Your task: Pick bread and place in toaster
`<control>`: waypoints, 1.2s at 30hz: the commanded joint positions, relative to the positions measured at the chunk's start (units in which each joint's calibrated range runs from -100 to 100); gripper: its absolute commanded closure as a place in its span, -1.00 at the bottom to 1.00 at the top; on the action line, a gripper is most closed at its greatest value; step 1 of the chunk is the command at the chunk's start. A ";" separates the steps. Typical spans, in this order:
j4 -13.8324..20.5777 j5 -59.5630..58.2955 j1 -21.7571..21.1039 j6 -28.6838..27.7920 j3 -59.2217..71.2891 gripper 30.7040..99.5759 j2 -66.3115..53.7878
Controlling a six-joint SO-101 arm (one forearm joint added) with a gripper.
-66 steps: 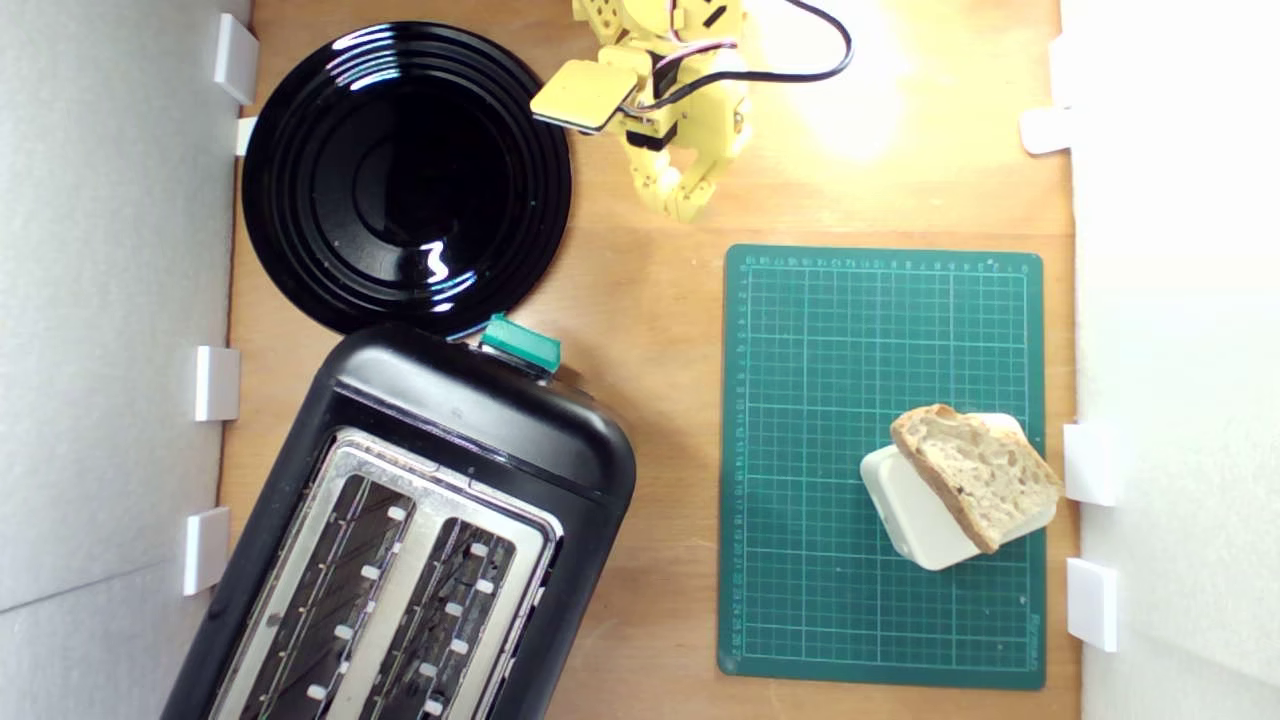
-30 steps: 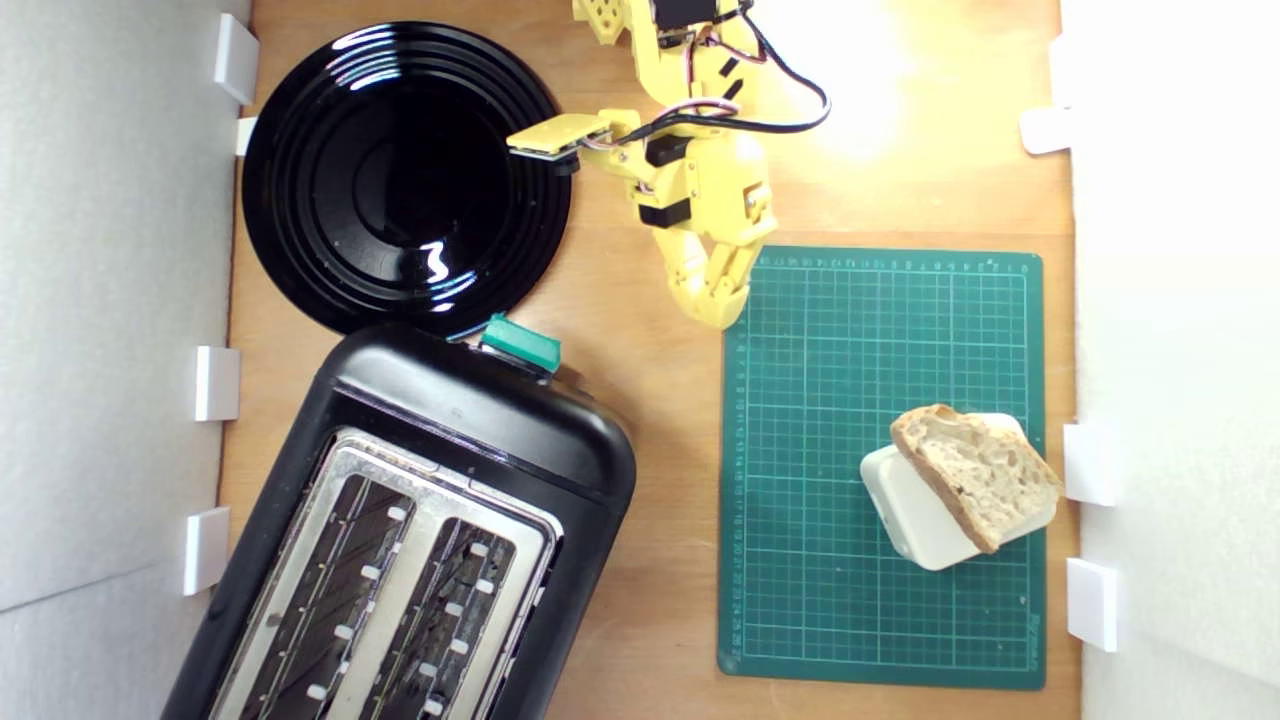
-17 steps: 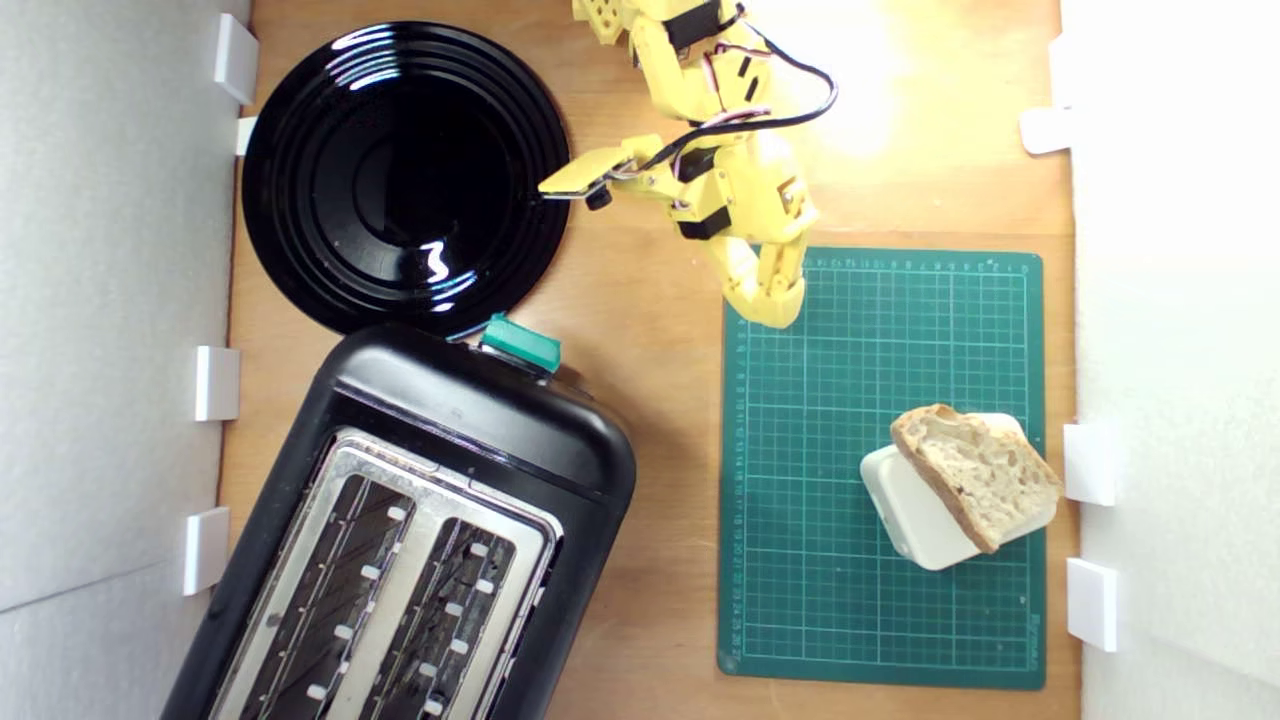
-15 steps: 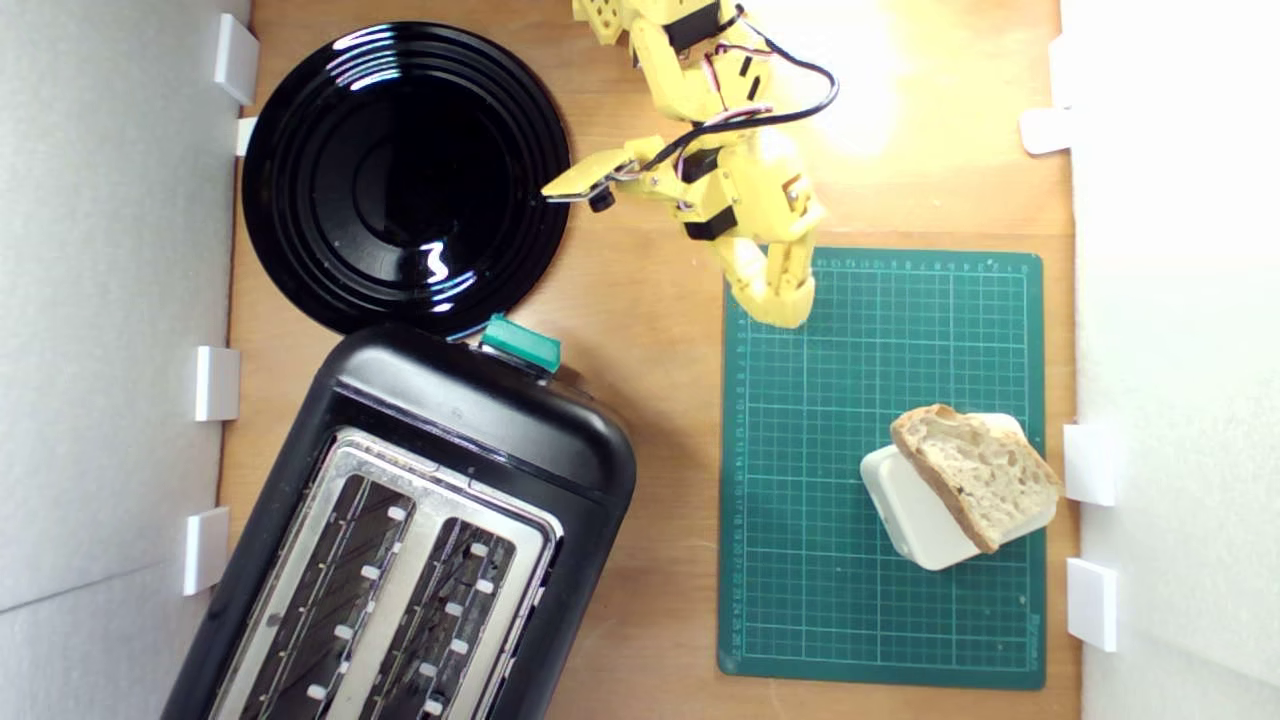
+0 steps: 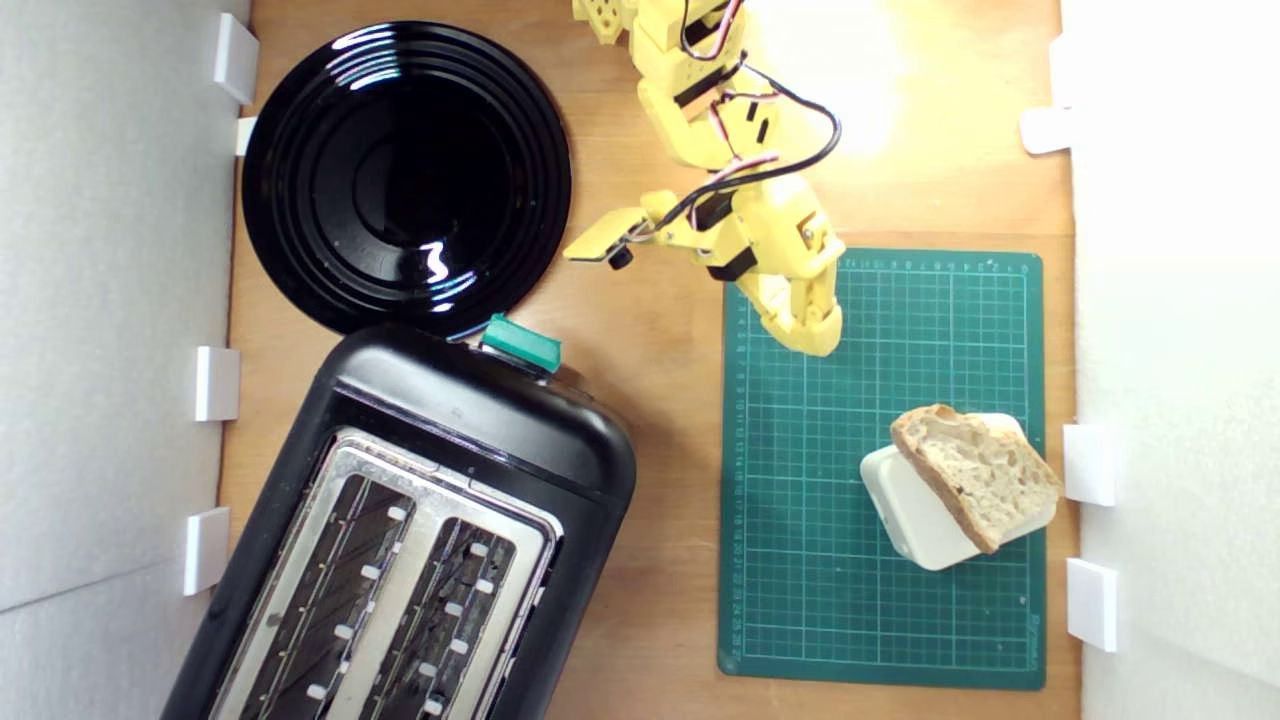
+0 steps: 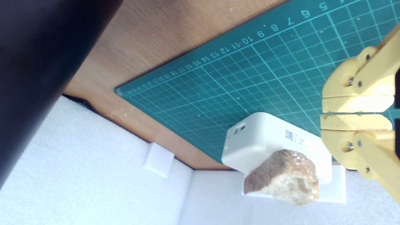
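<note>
Yellow fingers pressed together, empty — over green mat's edge, well apart from bread.

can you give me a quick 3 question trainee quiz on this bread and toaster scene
1. True or false: the bread lies flat on the green mat.
2. The gripper is: A) shut on the bread, B) shut and empty above the mat, C) open over the toaster.
3. What sits just beyond the toaster's teal lever in the exterior view?

Key: 1. False, it rests on the white box. 2. B. 3. The black plate.
</note>
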 commanded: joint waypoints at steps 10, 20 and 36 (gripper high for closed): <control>-5.58 -2.06 -6.18 -0.26 -9.79 0.54 4.74; -8.84 -2.14 -10.53 0.16 -10.43 0.04 6.40; -8.93 -6.92 -11.02 -0.31 -12.06 -0.56 8.90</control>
